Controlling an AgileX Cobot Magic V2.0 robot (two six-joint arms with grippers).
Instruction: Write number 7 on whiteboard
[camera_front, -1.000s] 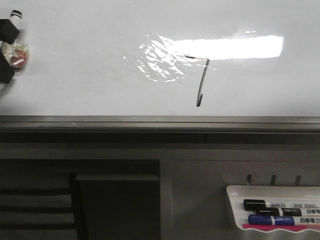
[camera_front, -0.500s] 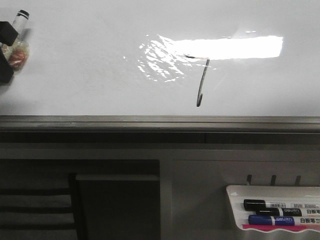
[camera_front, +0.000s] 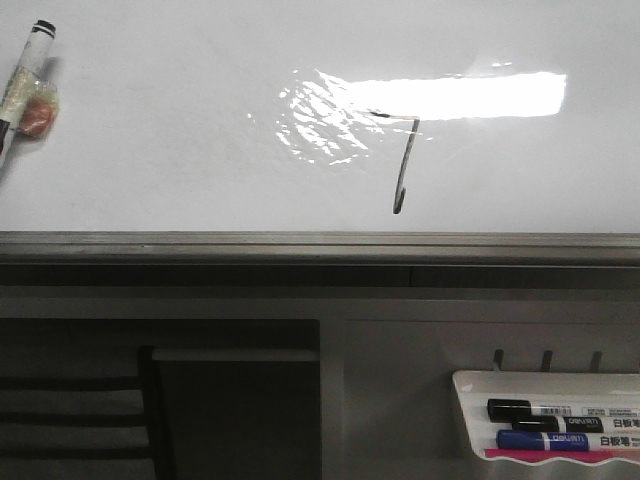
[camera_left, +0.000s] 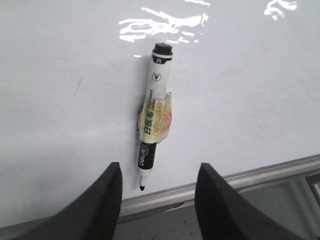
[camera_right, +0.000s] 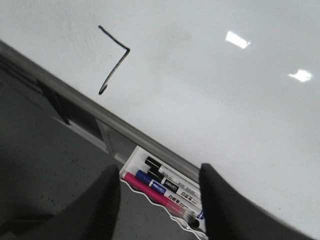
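One marker (camera_front: 25, 75) lies beside whiteboard (camera_front: 180, 170) left edge.

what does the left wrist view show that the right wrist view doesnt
Only the left wrist view shows the taped marker lying on the board, uncapped, between the open left gripper. Only the right wrist view shows the number 7, the marker tray and the open right gripper. Both show the whiteboard and its grey edge rail.
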